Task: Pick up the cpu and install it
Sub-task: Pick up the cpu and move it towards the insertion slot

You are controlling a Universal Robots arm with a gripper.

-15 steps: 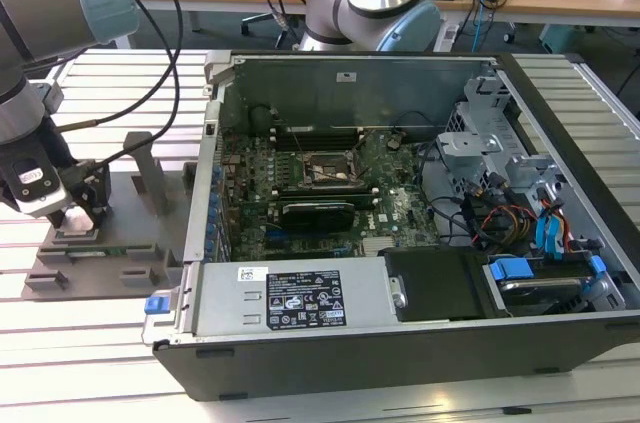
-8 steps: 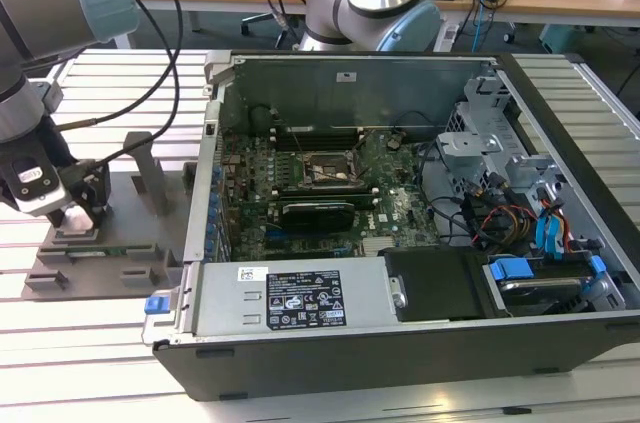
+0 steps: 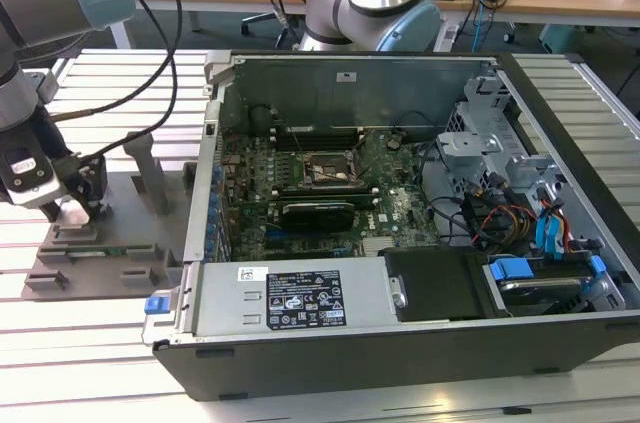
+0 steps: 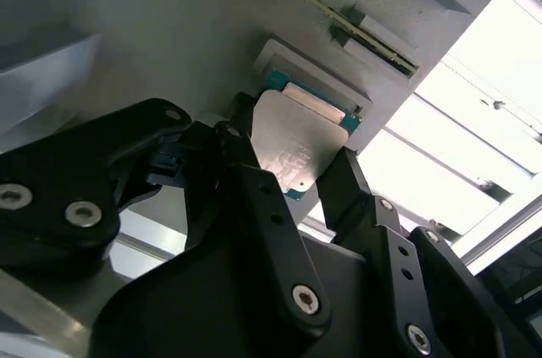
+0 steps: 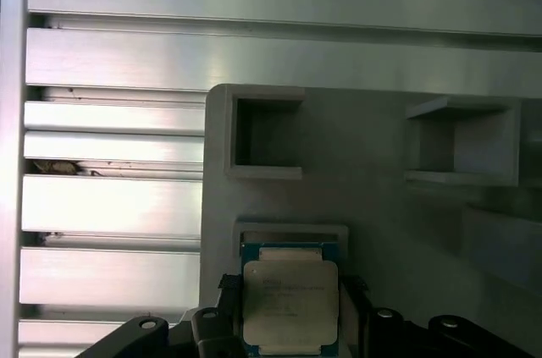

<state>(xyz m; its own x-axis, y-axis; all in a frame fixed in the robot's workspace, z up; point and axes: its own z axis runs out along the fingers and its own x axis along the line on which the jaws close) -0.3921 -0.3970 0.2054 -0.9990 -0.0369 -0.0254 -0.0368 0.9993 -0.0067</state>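
Silver-grey metal with a thin green edge: the cpu (image 5: pixel 290 303) sits at its pocket in the grey tray (image 5: pixel 373 206). In both wrist views the black fingers (image 4: pixel 254 197) flank it on two opposite sides. They look closed onto its edges, though the contact itself lies in shadow, so I take it as a grip rather than a near miss.

In the exterior view the gripper (image 3: pixel 78 201) is low over the tray at that view's left. It is well apart from the open case (image 3: pixel 400 363) on the slatted table (image 3: pixel 100 363).

The step in hand, as I judge it, is the pick-up: the chip is gripped but not yet clear of the tray. Installing has not begun, as the socket (image 3: pixel 325 171) on the board inside the case shows no silver lid. The chip is thin and gives the fingers little to bear on, so this step calls for an even hold on both edges and a level carry. Seating it would call for matching its orientation to the socket.

The lid carries a few lines of faint print, too dim to make out. A black-and-white label (image 3: pixel 295 298) on the case's near wall holds small text and symbols, none of it legible.
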